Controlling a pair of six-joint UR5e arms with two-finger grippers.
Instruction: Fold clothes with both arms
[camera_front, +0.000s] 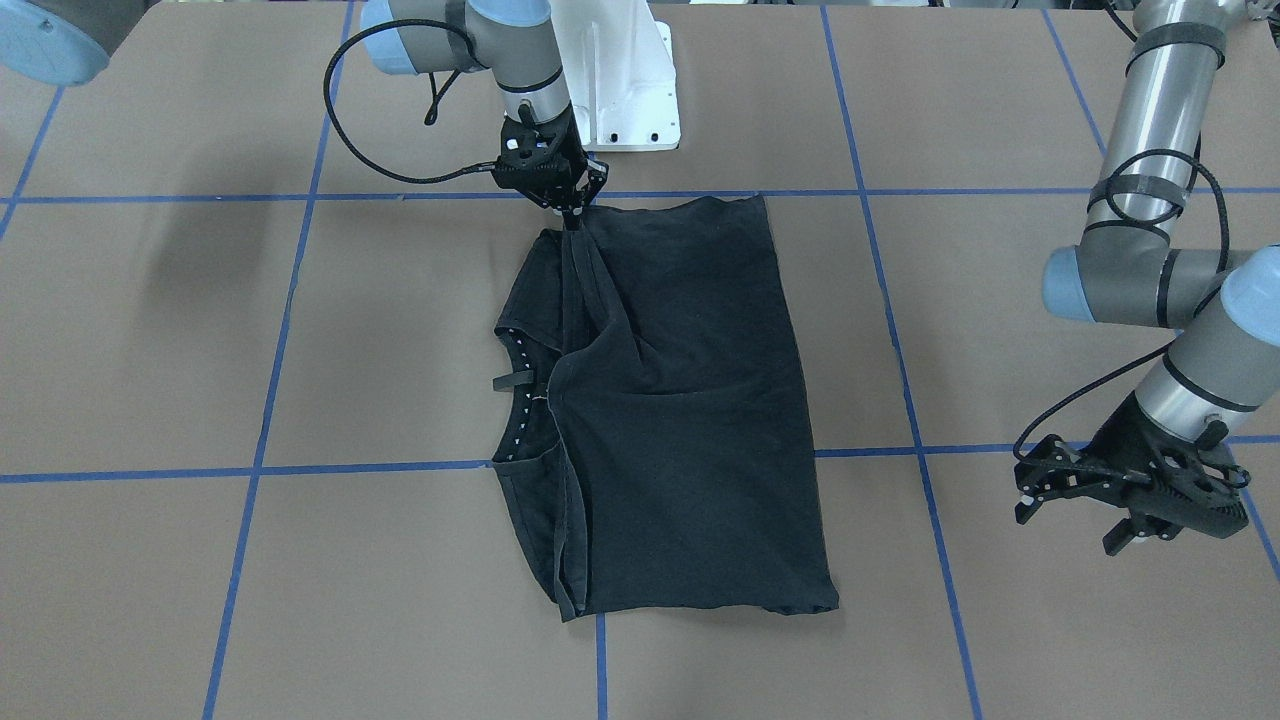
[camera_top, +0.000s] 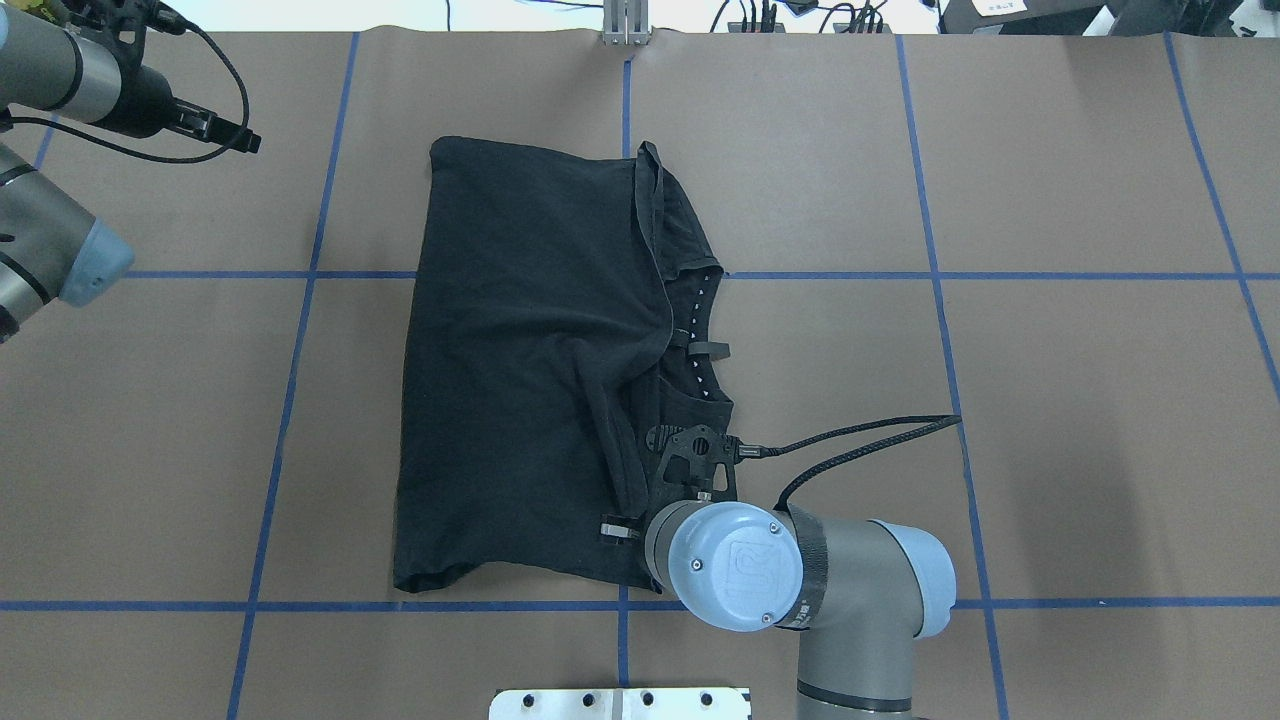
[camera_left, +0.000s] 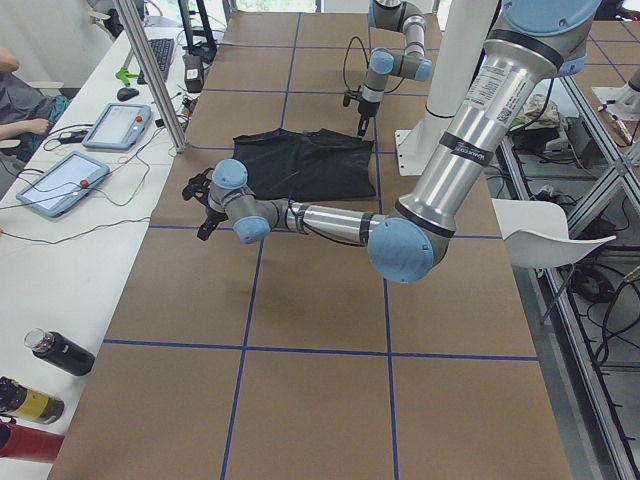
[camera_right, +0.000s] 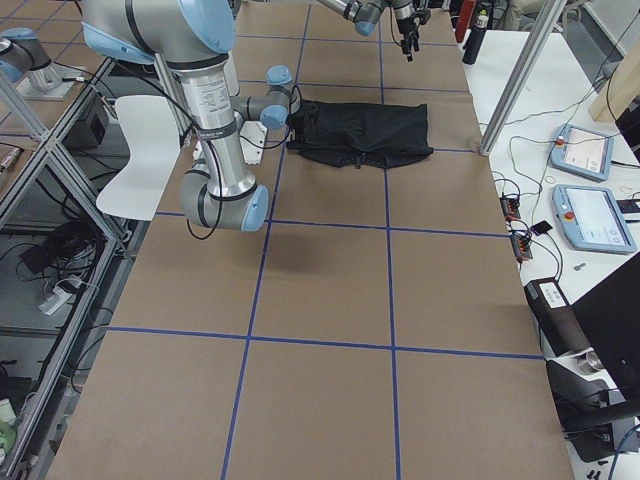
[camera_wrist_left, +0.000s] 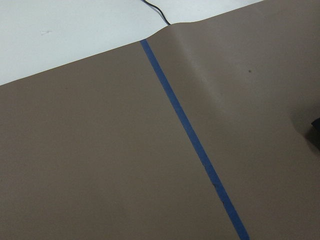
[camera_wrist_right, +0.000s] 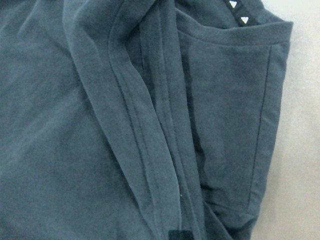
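Observation:
The black T-shirt (camera_front: 690, 400) lies folded lengthwise at the table's middle, plain black side up. Its collar (camera_front: 520, 400), with small white triangle marks, faces the robot's right. My right gripper (camera_front: 573, 218) is shut on the shirt's edge at the corner nearest the robot base, and a taut ridge of fabric runs from it. The right wrist view is filled with the shirt's (camera_wrist_right: 75, 125) bunched hems and a sleeve. My left gripper (camera_front: 1070, 505) hovers open and empty well off the shirt's other side, near the far edge of the table. In the overhead view the right wrist hides its fingers over the shirt (camera_top: 520, 350).
Brown paper with blue tape lines (camera_front: 260, 400) covers the table. The white pedestal base (camera_front: 620, 80) stands behind the shirt. A side desk holds tablets (camera_left: 60, 185) and bottles (camera_left: 60, 352); a person's arm (camera_left: 20, 100) rests there.

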